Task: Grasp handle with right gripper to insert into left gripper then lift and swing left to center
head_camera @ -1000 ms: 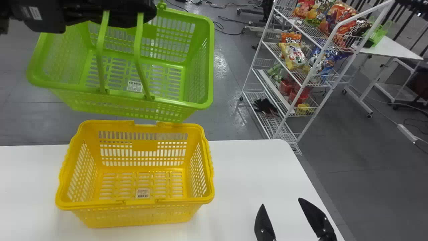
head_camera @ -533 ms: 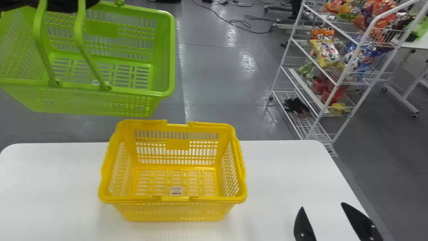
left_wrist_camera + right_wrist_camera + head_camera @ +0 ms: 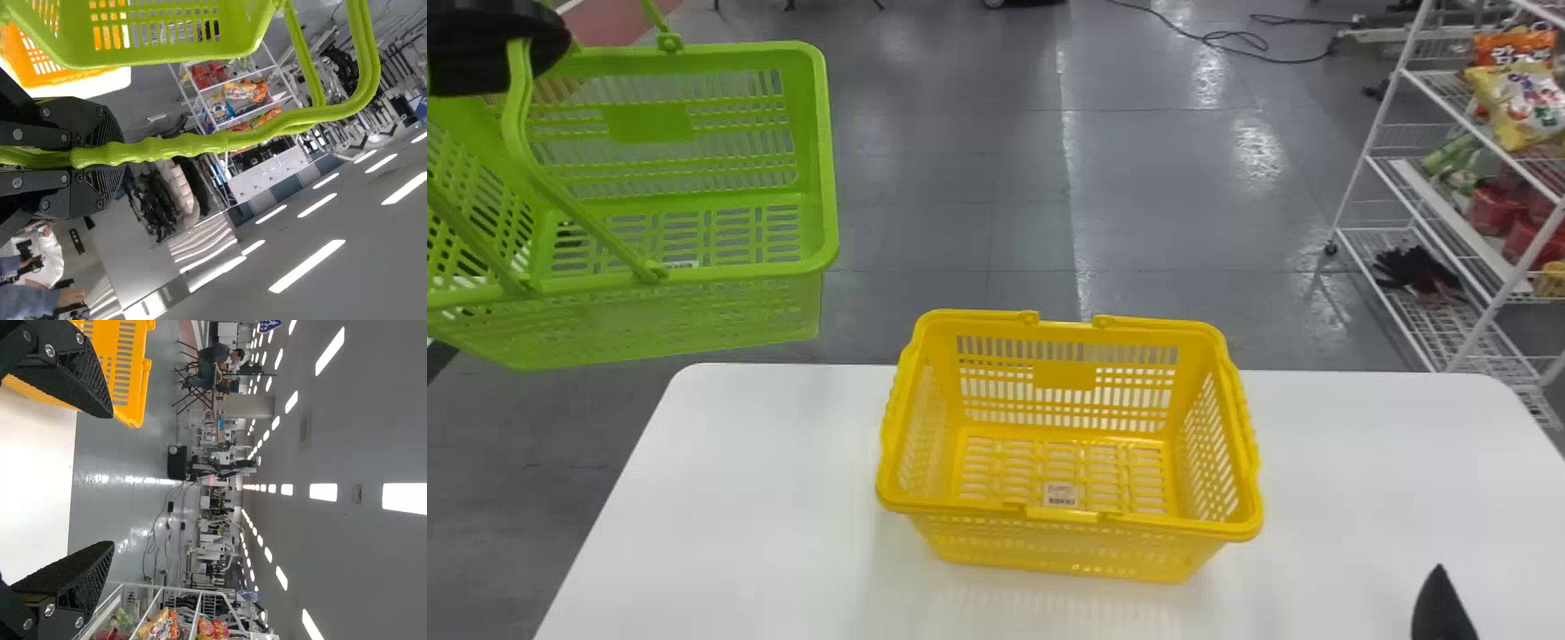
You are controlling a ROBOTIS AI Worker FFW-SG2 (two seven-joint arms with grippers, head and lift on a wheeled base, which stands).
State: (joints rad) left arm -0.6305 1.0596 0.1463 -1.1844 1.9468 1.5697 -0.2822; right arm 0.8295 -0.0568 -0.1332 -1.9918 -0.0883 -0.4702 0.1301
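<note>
At the upper left of the head view, my left gripper holds up the green basket by its handle. The basket hangs level with the far left of the table, above the floor. In the left wrist view my left gripper is shut on the green handle. One finger of my right gripper shows low at the right of the head view, over the table. In the right wrist view my right gripper stands open, with nothing between its fingers.
A yellow basket with its handles folded down stands on the white table. Behind the table at the right is a wire shelf rack with snack bags and other goods. Grey floor lies beyond the table's far edge.
Table, yellow basket and rack have shifted right in the head view as the view turned left. The green basket has moved left in that view, still held by my left gripper.
</note>
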